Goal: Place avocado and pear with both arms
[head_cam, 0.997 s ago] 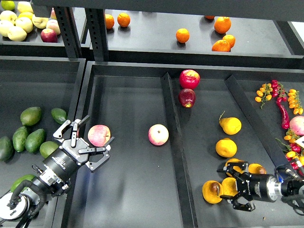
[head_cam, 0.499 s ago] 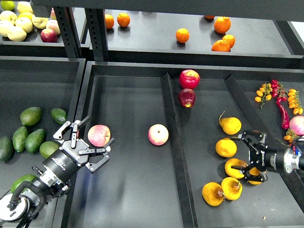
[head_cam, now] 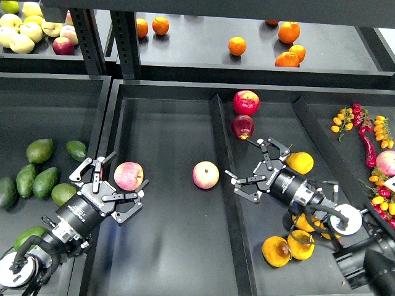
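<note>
**Both grippers open over the fruit trays**

You have the left gripper [head_cam: 116,185] spread wide, empty, just beside a pink apple [head_cam: 128,176] in the middle tray. The dark avocado [head_cam: 26,179] lies among others on the left surface [head_cam: 55,117]. Your right gripper [head_cam: 258,168] hangs open over the right tray, holding nothing. The blotched pear [head_cam: 276,251] rests near the front, touching another pear.

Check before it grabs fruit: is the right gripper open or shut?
Open. The right gripper has its fingers spread wide with nothing between them, beside the divider.
</note>
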Robot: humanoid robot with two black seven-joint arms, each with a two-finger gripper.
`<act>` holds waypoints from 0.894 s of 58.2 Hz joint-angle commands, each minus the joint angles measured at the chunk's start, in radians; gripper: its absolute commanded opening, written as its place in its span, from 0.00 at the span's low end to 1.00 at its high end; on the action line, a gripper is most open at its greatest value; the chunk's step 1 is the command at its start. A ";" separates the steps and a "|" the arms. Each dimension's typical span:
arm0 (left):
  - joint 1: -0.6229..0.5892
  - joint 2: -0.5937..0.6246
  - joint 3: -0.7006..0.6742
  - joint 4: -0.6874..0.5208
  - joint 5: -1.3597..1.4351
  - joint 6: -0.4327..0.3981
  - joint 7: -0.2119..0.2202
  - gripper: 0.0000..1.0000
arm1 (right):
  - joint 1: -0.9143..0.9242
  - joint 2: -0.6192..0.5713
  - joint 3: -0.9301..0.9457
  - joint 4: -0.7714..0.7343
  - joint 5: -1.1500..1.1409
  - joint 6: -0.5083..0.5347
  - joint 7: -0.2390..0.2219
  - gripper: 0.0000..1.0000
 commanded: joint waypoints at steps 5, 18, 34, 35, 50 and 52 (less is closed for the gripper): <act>0.000 0.000 0.000 0.000 -0.002 0.000 0.000 0.99 | -0.104 0.117 0.082 0.006 0.032 0.000 0.000 0.99; -0.002 0.000 -0.006 0.000 -0.008 0.000 0.000 1.00 | -0.192 0.117 0.083 0.001 0.145 0.000 0.000 0.99; -0.005 0.000 -0.005 0.003 -0.014 0.000 0.000 1.00 | -0.250 0.117 0.068 0.027 0.245 0.000 0.000 0.99; -0.006 0.000 -0.005 0.003 -0.016 0.000 0.000 1.00 | -0.250 0.117 0.068 0.032 0.254 0.000 0.000 0.99; -0.066 0.000 -0.003 0.021 -0.020 0.000 0.000 1.00 | -0.251 0.117 0.031 0.076 0.296 0.000 0.000 0.99; -0.087 0.000 -0.006 0.032 -0.020 0.000 0.000 1.00 | -0.250 0.117 0.028 0.076 0.296 0.000 0.000 0.99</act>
